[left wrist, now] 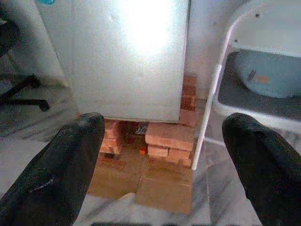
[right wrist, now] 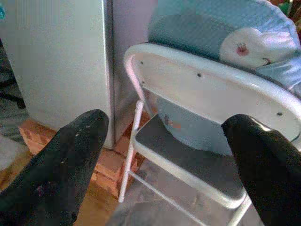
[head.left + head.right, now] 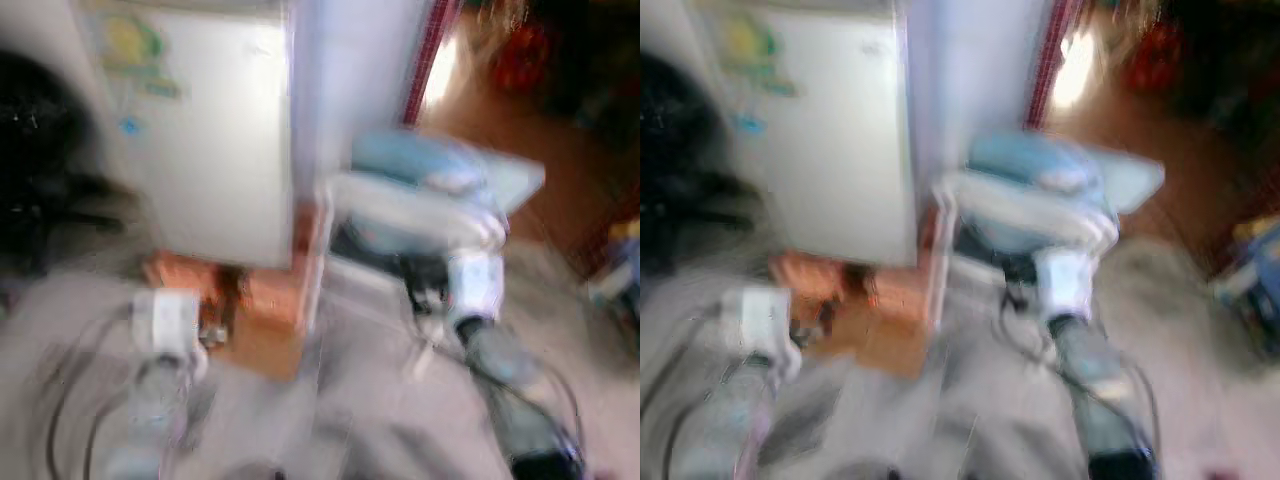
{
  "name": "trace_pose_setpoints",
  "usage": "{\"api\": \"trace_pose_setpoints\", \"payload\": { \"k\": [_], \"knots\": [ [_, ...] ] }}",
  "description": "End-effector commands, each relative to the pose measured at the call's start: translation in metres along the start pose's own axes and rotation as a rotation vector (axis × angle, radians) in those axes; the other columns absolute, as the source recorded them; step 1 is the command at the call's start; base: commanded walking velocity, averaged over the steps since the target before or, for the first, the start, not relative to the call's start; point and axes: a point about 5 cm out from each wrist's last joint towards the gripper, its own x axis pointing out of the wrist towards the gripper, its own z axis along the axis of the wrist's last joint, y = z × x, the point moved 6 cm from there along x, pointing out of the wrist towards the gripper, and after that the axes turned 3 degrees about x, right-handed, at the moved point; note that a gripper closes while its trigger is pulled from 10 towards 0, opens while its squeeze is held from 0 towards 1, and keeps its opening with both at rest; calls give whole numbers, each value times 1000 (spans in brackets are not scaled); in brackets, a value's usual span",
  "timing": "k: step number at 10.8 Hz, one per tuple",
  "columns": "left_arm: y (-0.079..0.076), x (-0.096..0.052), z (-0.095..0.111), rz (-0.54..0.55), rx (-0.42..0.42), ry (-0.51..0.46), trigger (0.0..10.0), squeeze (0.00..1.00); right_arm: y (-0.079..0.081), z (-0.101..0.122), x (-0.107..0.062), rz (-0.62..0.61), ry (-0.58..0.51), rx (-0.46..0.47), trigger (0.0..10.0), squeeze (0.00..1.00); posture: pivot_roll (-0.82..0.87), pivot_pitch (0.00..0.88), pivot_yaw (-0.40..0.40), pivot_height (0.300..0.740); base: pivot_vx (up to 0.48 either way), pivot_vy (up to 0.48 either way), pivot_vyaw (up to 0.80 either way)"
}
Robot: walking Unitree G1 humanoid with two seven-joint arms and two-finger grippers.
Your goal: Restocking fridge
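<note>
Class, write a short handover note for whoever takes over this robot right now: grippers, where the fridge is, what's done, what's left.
Left gripper: jaws open, empty, aimed at the fridge base.
Right gripper: jaws open, empty, aimed at the white chair.
The fridge stands on bricks, door shut. The chair beside it holds a light blue tub. Head views are blurred.
Done: nothing visible.
Left: open the fridge, fetch items, stock it.

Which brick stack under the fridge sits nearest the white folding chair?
The brick stack under the fridge's corner beside the chair leg; the other stack sits farther away.
</note>
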Motion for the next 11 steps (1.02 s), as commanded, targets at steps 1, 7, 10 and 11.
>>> {"api": "trace_pose_setpoints", "payload": {
  "k": [1, 7, 10, 11],
  "knots": [
    [9, 1, 10, 19, 11, -39, 10000, 0, -3, 12, 2, -37, -38, -53, 10000, 0, 87, 4, -23, 740, 0, 480, 0],
    [15, -8, 28, 18, 66, -150, 10000, 0, -25, 25, -7, -164, -99, -21, 10000, 0, 104, 6, -38, 740, 0, 480, 0],
    [10, -3, 38, -7, 93, -180, 10000, 0, -29, 27, -2, -174, -100, -30, 10000, 0, 103, 0, -40, 740, 0, 480, -800],
    [9, -2, 38, -12, 88, -180, 10000, 0, -29, 28, -2, -174, -101, -30, 10000, 0, 102, 0, -40, 740, 0, 480, -800]
  ]
}}
